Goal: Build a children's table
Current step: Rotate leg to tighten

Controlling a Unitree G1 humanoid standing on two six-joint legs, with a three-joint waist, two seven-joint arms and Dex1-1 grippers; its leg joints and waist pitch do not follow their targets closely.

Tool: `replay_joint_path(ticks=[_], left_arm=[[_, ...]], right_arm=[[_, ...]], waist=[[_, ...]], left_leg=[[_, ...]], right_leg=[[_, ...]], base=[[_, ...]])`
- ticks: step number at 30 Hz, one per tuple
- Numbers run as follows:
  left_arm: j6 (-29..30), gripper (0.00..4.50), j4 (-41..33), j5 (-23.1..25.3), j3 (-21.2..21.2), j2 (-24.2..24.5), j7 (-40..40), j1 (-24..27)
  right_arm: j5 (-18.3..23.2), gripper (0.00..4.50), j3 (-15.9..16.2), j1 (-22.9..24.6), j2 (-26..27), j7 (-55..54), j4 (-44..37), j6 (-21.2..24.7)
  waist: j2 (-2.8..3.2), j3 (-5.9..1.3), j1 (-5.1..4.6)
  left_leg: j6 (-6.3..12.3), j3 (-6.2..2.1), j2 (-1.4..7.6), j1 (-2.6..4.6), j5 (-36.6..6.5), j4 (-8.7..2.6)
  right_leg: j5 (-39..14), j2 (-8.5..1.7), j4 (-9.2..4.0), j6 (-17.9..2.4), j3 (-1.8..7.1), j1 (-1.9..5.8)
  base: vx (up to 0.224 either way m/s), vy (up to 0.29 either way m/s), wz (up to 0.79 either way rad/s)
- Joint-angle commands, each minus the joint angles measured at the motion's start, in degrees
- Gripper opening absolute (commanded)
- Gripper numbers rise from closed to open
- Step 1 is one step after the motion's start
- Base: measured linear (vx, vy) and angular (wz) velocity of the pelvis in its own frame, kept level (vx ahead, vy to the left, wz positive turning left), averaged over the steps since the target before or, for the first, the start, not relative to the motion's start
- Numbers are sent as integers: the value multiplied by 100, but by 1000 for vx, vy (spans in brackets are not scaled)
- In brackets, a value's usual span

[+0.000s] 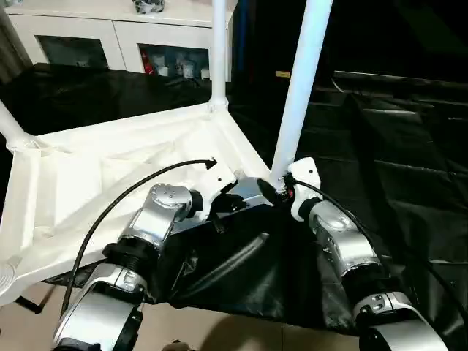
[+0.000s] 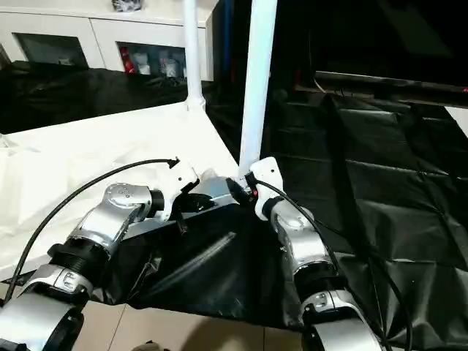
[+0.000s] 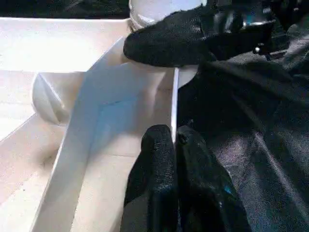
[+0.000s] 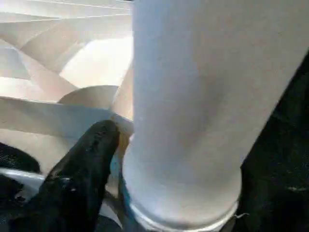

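- Tabletop (image 1: pixel 110 175), white and lying underside up on black sheeting (image 1: pixel 380 139), fills the left of my head views; its ribs and rim face me.
- Far left, I see one leg (image 1: pixel 11 124) rising from the tabletop's corner, cut off by the picture's edge.
- My left gripper (image 3: pixel 175 145) has its two black fingers (image 3: pixel 154 164) pressed together on the thin near rim of the tabletop, the white edge sandwiched between them, in the left wrist view. So that claw is clamped on the rim, nearly fully closed.
- Beyond the left gripper, at the far corner, a second leg (image 1: pixel 218 51) stands upright in its socket.
- Just to the right of the left gripper, at the near corner, a third leg (image 1: pixel 300 88) stands in its round socket, leaning slightly to the right as it goes up.
- My right gripper (image 1: pixel 278 191) sits at the base of that third leg. In the right wrist view one black finger (image 4: pixel 82 169) lies along the leg's foot beside the socket, the tube close against it.
- I cannot tell whether the right claw is truly squeezing the leg or only standing around it; the second finger is hidden behind the tube.
- Behind the tabletop, well away from both claws, a white cabinet (image 1: pixel 110 29) with glass-fronted doors stands at the back.
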Motion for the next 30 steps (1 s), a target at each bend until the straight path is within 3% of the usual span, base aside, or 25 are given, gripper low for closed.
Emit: replay_joint_path(ticks=[1,4,7,11,14,17,23,25,30], left_arm=[[-189,0,-149,-293,-149,-209,-177,64],[-250,0,-344,-498,-150,26,-880,167],[-309,0,-439,-575,-194,190,-1273,213],[-261,0,-468,-660,-275,591,-2083,229],[-293,0,-415,-656,-291,706,-2279,206],[-277,0,-388,-660,-311,807,-2440,186],[-241,0,-299,-687,-359,1069,-2896,87],[-252,0,-272,-688,-365,1109,-2980,65],[-304,0,-260,-685,-315,1078,-2854,81]], right_arm=[[80,383,582,63,209,860,-73,-122],[-1,383,616,-5,-67,1244,32,-204],[-33,383,672,-37,-216,1553,76,-334],[283,383,831,28,-579,2965,-263,-379],[375,383,945,77,-746,3492,-428,-317],[473,352,1079,129,-914,3977,-604,-184],[552,305,1467,212,-1367,5154,-970,120],[542,280,1523,216,-1435,5338,-1019,169],[517,270,1570,291,-1407,5354,-1068,222]], waist=[[-49,-346,-9],[-53,-353,-14],[-36,-339,-21],[-18,-327,-3],[-17,-338,12],[-26,-354,31],[-51,-329,109],[-43,-330,148],[-60,-338,165]], left_leg=[[264,-17,107,-24,-856,-353],[372,-12,105,-46,-690,-332],[395,-2,112,-29,-780,-335],[375,1,147,-19,-916,-346],[423,2,151,-19,-868,-332],[504,10,151,-18,-748,-309],[473,8,158,-9,-865,-317],[418,3,169,-1,-914,-323],[358,1,166,-3,-873,-323]], right_leg=[[-538,-362,-428,-1129,266,325],[-206,-367,-387,-1256,256,341],[-446,-370,-421,-1275,254,322],[-533,-347,-408,-1314,252,309],[-331,-344,-384,-1373,249,322],[-67,-343,-351,-1476,245,316],[-489,-353,-389,-1408,245,304],[-615,-368,-397,-1391,248,289],[-597,-373,-387,-1366,251,292]], base=[[0,0,0],[0,0,0],[0,0,0],[0,0,0],[0,0,0],[0,0,0],[0,0,0],[0,0,0],[0,0,0]])
